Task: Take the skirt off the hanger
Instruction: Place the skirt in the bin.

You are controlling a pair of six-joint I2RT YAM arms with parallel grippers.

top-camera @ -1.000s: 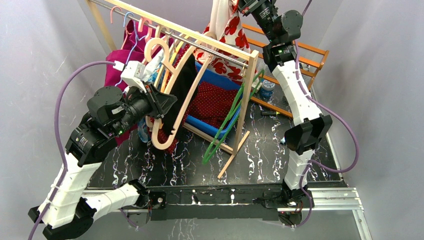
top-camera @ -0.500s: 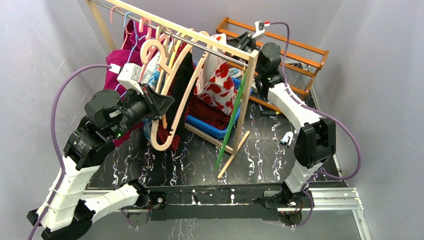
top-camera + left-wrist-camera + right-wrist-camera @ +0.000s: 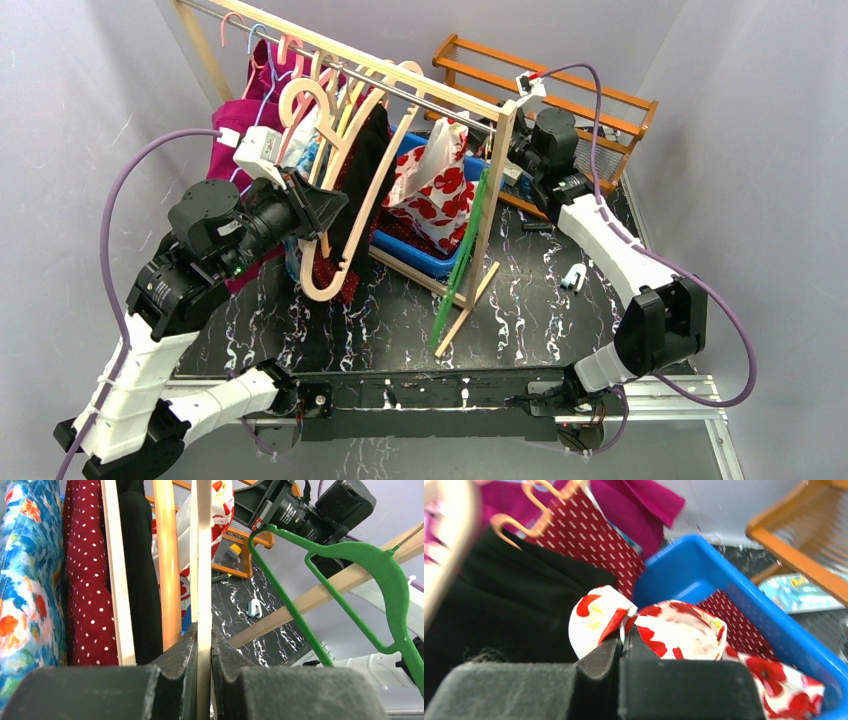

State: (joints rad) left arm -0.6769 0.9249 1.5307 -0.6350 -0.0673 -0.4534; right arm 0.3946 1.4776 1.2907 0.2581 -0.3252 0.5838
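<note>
The white skirt with red flowers hangs with its long axis near vertical. Its bunched top points up and its loose, crumpled lower end droops into the blue plastic bin. The right gripper's jaws are clenched on that top edge. The left gripper's jaws are grasping the pale wooden hanger.
</note>
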